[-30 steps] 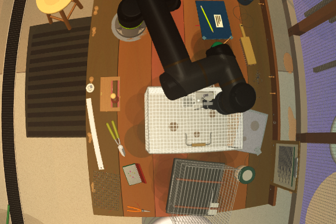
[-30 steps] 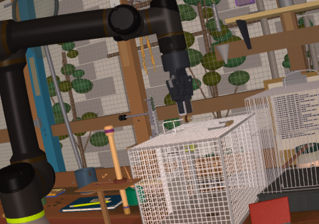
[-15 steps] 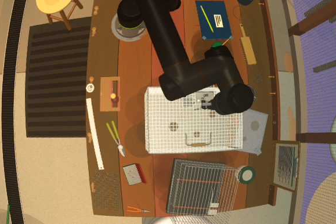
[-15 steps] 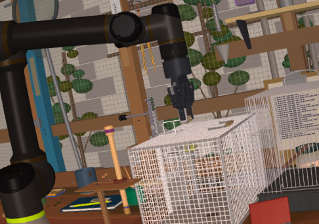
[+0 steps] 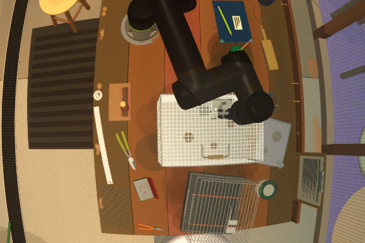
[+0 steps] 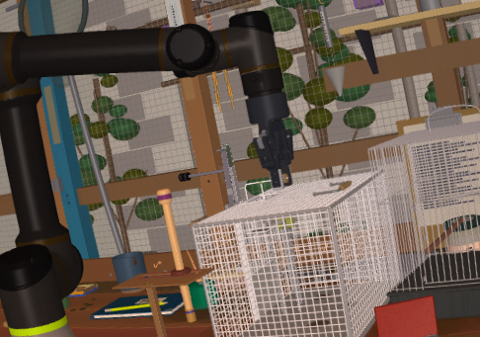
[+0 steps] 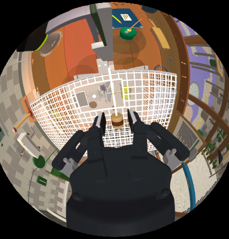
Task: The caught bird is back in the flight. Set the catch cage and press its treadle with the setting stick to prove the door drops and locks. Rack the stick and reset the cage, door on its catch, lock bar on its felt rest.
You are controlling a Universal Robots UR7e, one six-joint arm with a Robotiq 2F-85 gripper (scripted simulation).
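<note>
The white wire catch cage [image 5: 208, 132] sits in the middle of the bench, its carry handle [image 5: 215, 151] on the near side of the roof. My gripper [image 7: 116, 117] hangs over the far part of the cage roof, open and holding nothing, with a small tan and brown knob [image 7: 116, 121] on a thin white rod between its fingers [image 6: 279, 177]. The setting stick [image 6: 175, 254] stands upright in its wooden rack [image 5: 119, 101] at the left of the bench.
A second, dark-based cage [image 5: 219, 204] stands close in front of the catch cage. A green dish [image 7: 128, 33], a blue book [image 5: 231, 20] and a brush [image 5: 269, 50] lie beyond. Shears [image 5: 126, 149] and a white rule [image 5: 102, 144] lie left.
</note>
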